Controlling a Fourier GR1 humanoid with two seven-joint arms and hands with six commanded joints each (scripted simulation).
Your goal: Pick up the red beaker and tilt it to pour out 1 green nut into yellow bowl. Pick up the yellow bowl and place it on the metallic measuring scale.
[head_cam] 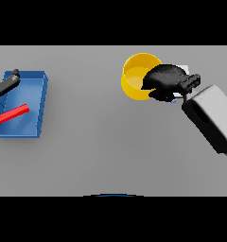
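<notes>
Yellow bowl (136,75) stands far on the grey table (110,142), right of the middle. Largest on the left is a blue tray (32,101); a red beaker (11,115) lies tilted across it. The right arm (212,118) comes in from the right side, and its dark hand (167,80) is at the bowl's right rim with fingers curled round that edge. The left hand (5,84) shows at the left edge over the tray; I cannot tell its fingers.
</notes>
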